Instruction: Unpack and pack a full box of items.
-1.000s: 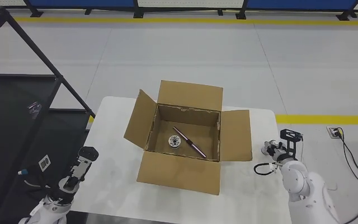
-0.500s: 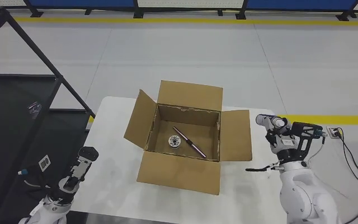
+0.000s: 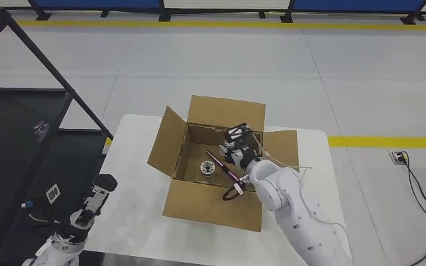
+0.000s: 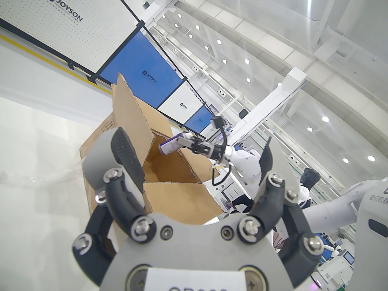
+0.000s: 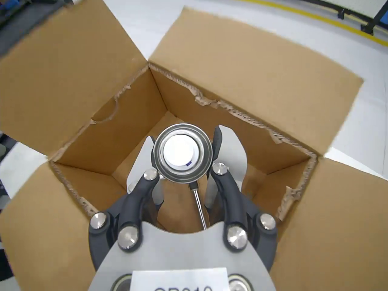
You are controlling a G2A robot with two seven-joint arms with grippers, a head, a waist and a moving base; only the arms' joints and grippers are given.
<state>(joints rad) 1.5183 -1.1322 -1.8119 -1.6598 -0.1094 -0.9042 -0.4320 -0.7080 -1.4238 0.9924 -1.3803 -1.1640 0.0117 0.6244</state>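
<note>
Your right gripper (image 5: 185, 140) pinches the can (image 5: 181, 156) over the box (image 5: 248, 71); left gripper (image 4: 194, 148) is spread. Smooth stiff metal, probably slippery: grip mid-body.

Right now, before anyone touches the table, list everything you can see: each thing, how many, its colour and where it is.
cardboard box: one, brown, flaps open, standing on the table
table: one, white, under the box
round part: one, white and grey, on the box floor
rod: one, dark pinkish, lying on the box floor beside the round part
can: one, silver base, held over the open box
frame: one, black, beside the table on the left arm's side
floor lines: two, yellow, on the grey floor beyond the table
right gripper: one, dark fingers, shut on the can above the box
left gripper: one, dark fingers, open, at the table's near corner, apart from the box
</note>
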